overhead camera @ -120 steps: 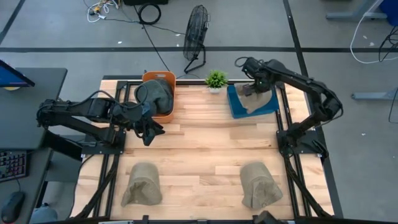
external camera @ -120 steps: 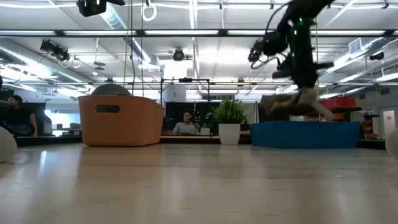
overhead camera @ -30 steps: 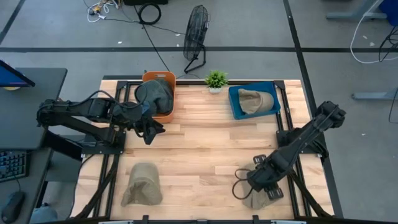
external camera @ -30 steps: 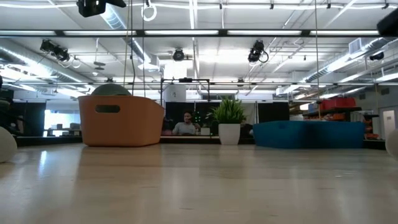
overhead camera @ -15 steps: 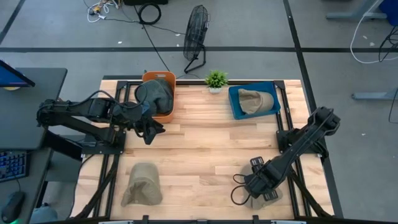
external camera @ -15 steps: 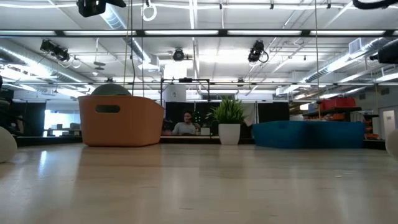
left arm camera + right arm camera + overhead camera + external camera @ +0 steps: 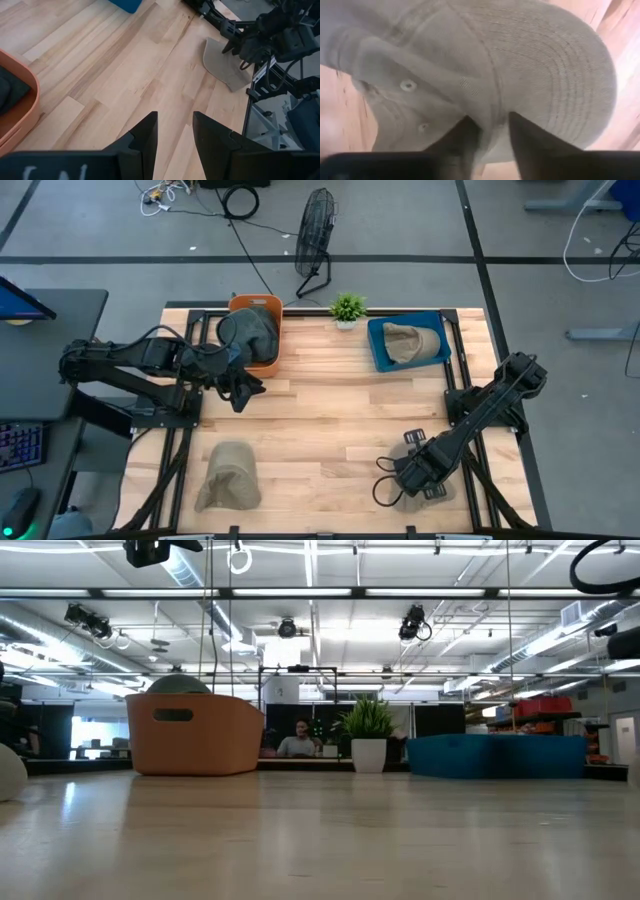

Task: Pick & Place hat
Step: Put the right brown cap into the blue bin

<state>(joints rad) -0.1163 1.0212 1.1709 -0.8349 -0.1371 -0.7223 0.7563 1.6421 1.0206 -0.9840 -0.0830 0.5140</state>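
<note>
A tan hat (image 7: 545, 60) lies on the table at the near right; it also shows in the left wrist view (image 7: 222, 67). My right gripper (image 7: 407, 478) is down on it, closing on its cloth. A second tan hat (image 7: 228, 477) lies at the near left. A third tan hat (image 7: 405, 340) lies in the blue bin (image 7: 377, 352). A dark hat (image 7: 250, 332) fills the orange basket (image 7: 262, 365). My left gripper (image 7: 240, 392) waits beside the basket, empty, its fingers a little apart (image 7: 175, 135). My right gripper is closing on a ridge of the tan hat's cloth (image 7: 492, 117) between its two fingers, where the stitched brim meets the crown. The fingers come from above, pointing down. The hat lies on the table under them.
A small potted plant (image 7: 347, 308) stands at the far edge between the basket and the bin. Bare wood lies across the table's middle (image 7: 330, 410). Metal frame rails run along the left and right sides (image 7: 455, 395).
My right gripper has gone a long way toward the table's near edge and down onto the near right tan hat. The hat lies where it was.
</note>
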